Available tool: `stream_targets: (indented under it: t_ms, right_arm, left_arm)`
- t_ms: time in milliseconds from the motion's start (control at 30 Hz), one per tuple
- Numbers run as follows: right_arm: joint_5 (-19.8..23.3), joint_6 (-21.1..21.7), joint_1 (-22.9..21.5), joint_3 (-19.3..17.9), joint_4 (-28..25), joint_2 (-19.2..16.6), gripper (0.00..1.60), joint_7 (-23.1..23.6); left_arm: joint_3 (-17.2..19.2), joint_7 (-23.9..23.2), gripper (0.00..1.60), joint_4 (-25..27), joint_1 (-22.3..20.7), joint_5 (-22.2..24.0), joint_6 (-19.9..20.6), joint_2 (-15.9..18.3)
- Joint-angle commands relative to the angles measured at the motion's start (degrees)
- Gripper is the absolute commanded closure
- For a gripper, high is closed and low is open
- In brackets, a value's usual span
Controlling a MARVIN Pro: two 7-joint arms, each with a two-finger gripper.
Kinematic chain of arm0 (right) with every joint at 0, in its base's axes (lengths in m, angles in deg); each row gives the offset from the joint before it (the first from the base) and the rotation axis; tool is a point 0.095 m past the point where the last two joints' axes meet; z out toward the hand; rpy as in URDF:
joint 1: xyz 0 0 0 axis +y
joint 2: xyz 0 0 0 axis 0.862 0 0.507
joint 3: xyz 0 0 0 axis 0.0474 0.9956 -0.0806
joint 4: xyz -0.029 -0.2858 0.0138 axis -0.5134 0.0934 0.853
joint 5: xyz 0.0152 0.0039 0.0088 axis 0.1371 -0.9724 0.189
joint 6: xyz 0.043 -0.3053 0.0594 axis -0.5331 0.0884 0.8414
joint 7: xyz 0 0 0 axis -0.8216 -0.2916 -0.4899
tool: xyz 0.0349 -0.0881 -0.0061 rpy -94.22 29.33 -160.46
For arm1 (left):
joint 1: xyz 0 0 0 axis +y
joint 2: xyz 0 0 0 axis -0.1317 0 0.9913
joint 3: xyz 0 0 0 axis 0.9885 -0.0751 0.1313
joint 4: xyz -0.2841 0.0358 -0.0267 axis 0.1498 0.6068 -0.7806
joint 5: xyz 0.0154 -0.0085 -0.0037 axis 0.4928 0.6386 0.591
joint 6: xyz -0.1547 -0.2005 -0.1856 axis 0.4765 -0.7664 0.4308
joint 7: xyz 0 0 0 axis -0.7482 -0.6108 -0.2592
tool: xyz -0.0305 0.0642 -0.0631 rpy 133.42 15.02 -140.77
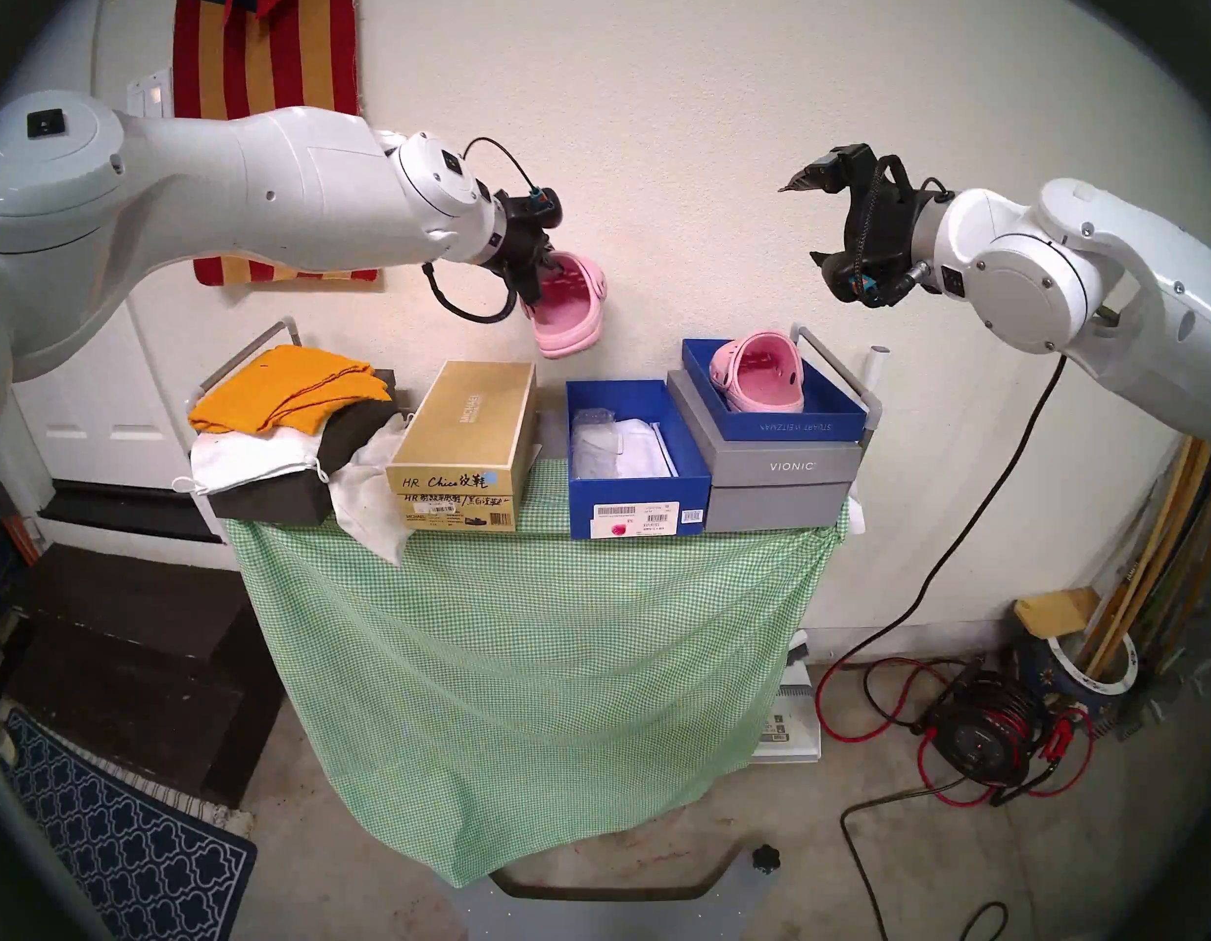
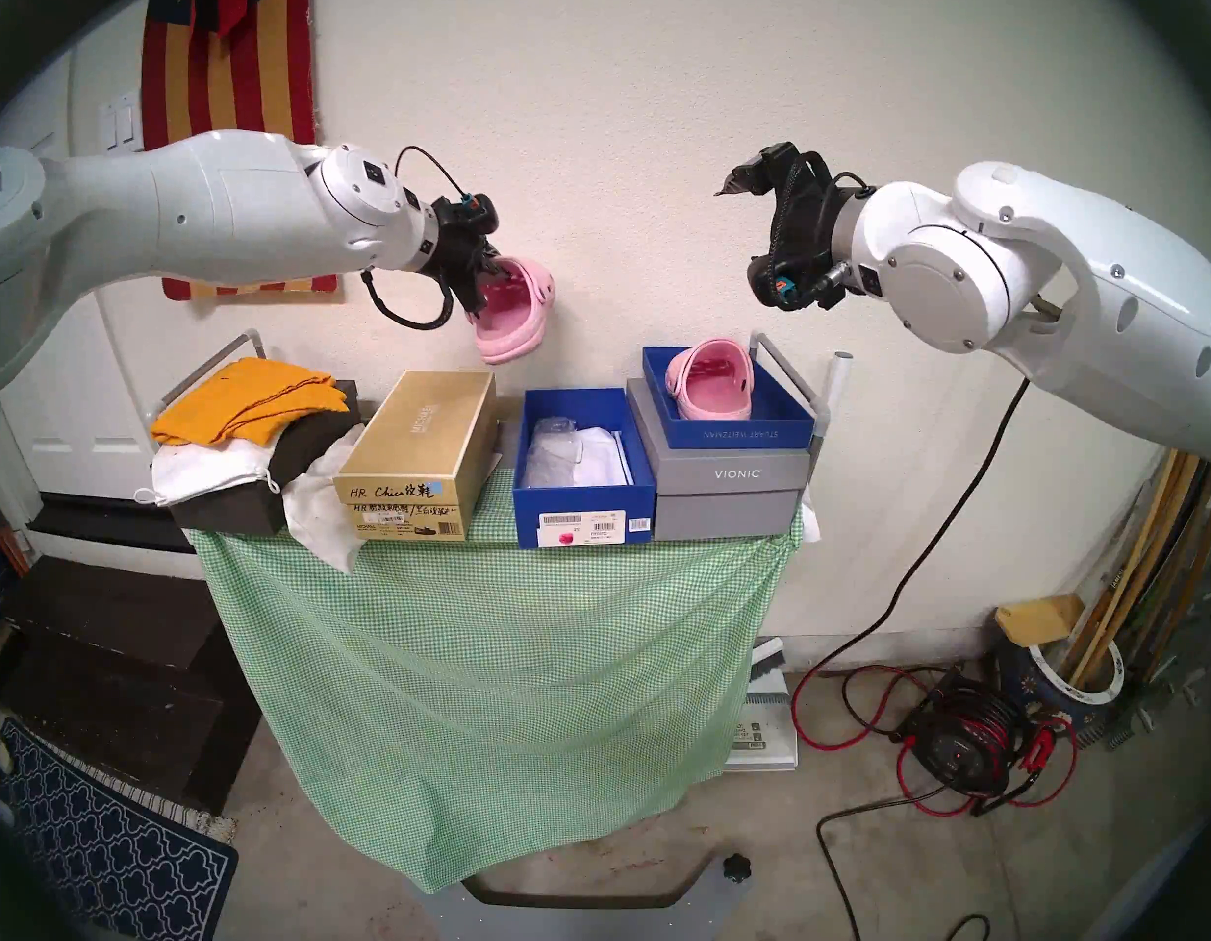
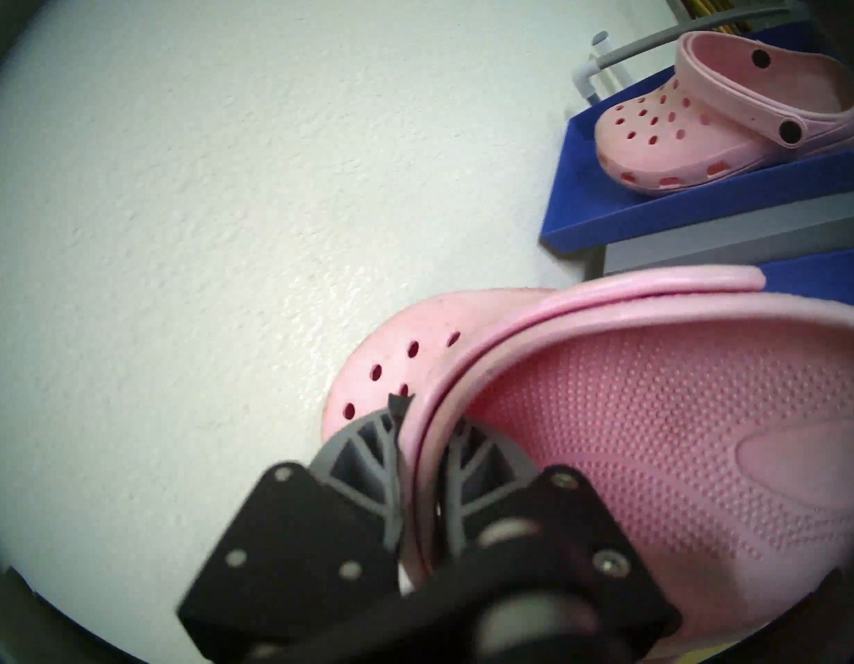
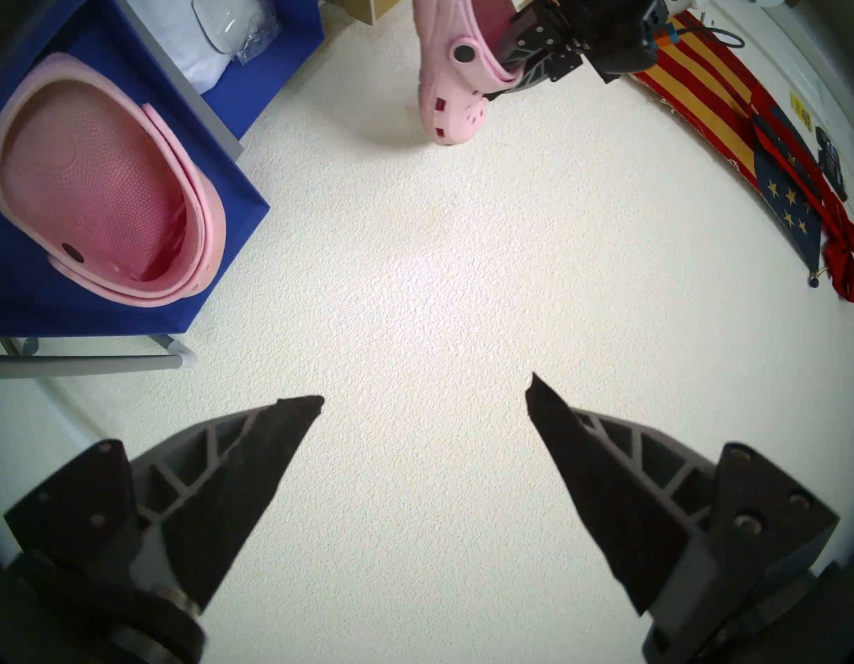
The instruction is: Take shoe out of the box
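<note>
Left claw (image 1: 536,282) grips pink clog (image 1: 567,308) above blue box (image 1: 633,457).

"VIONIC" on grey box (image 1: 786,468); "MICHAEL", handwritten "HR Chico" on gold box (image 1: 463,437).

Looks like a home garage or storeroom. Bare concrete floor (image 1: 657,906) with stains. Rough cream wall (image 1: 657,138) with a striped flag (image 1: 270,50) hung at 11 o'clock and light switches (image 1: 151,101) beside it. Blue patterned doormat (image 1: 120,844) at 7 o'clock. Red cord reel (image 1: 983,736) and a painted pot (image 1: 1078,675) full of long wooden sticks (image 1: 1153,566) at 4 o'clock. Small desk in the middle under a green checked cloth (image 1: 521,647), loaded with shoe boxes, among them a gold box (image 1: 467,437) and a grey box (image 1: 779,471), plus folded cloths (image 1: 290,389).
</note>
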Motion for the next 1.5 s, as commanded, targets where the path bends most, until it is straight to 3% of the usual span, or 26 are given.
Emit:
stream_targets:
  t_ms: [0,300,633,800,1033,1300,1467]
  right_arm:
    - [-0.1,-0.1,-0.2,-0.1,0.1,0.2,0.0,0.0]
    - [-0.1,-0.1,-0.1,-0.1,0.1,0.2,0.0,0.0]
    - [-0.1,-0.1,-0.1,-0.1,0.1,0.1,0.0,0.0]
    - [-0.1,-0.1,-0.1,-0.2,0.1,0.1,0.0,0.0]
    - [-0.1,-0.1,-0.1,-0.2,0.1,0.1,0.0,0.0]
    - [-0.1,-0.1,-0.1,-0.2,0.1,0.2,0.0,0.0]
    - [-0.1,-0.2,-0.1,-0.2,0.1,0.2,0.0,0.1]
  left_arm:
    - [0.3,-2.8,1.6,-0.9,-1.7,0.5,-0.3,2.1]
    - [-0.7,-4.8,1.6,6.2,-6.8,-1.0,-0.1,6.6]
    - [-4.6,-4.7,1.6,11.7,-12.3,-5.0,-0.4,13.4]
    - [-6.7,-4.2,1.6,18.6,-15.8,-6.8,0.0,17.5]
    - [-8.9,-4.8,1.6,24.3,-17.9,-7.5,0.5,20.7]
    - [-12.5,0.7,1.6,33.5,-22.4,-11.1,2.9,25.4]
    - [-14.0,6.0,1.6,34.9,-21.0,-13.2,3.3,25.7]
